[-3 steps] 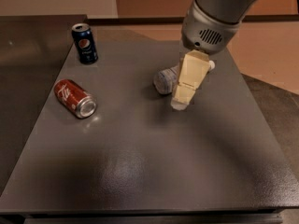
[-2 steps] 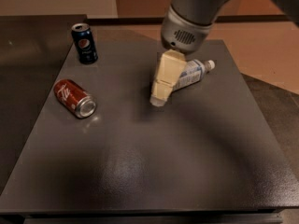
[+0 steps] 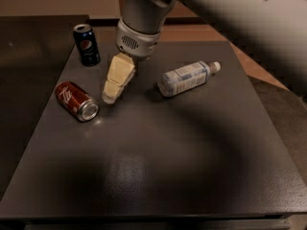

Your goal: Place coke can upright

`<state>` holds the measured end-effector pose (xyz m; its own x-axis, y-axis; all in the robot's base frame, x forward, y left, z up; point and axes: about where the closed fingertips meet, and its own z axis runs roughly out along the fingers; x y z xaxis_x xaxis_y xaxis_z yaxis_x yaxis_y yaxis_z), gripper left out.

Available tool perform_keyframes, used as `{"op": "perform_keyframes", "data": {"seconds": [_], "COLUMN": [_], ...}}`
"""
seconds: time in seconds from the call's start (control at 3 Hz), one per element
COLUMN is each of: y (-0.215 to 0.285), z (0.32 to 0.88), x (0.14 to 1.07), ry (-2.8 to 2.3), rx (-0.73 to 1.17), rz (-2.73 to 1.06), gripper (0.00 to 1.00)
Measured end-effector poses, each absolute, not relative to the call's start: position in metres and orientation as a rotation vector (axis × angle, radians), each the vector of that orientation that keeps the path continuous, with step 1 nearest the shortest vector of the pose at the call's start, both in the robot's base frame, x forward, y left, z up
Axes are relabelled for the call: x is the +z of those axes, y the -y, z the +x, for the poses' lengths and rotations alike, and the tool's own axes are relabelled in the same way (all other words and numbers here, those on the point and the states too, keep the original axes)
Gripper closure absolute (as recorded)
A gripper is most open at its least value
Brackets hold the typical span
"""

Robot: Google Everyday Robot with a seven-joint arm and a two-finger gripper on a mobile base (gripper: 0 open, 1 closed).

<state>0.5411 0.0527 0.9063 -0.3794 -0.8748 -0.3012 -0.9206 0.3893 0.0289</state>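
Note:
The red coke can point(image 3: 76, 101) lies on its side at the left of the dark table point(image 3: 158, 166), its silver end facing the front right. My gripper point(image 3: 111, 97) hangs from the grey arm with its cream fingers pointing down. It hovers just to the right of the can, a small gap apart, and holds nothing.
A dark blue Pepsi can point(image 3: 87, 44) stands upright at the back left. A clear plastic bottle point(image 3: 187, 77) with a white label lies on its side right of the gripper. The table's left edge runs close to the coke can.
The arm has swung left across the table, from over the bottle to beside the coke can. The bottle now shows in full. The cans have not moved.

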Motion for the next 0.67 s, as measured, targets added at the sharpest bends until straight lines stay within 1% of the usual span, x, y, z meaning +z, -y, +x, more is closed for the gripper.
{"op": "perform_keyframes", "data": {"seconds": [0.33,0.67], "y": [-0.079,-0.101], "z": [0.549,0.551], "x": [0.904,0.911], "ry": [-2.512,-2.589], "rx": [0.336,0.345], "rz": [-1.459,-1.333], "gripper": [0.0,0.0]}}
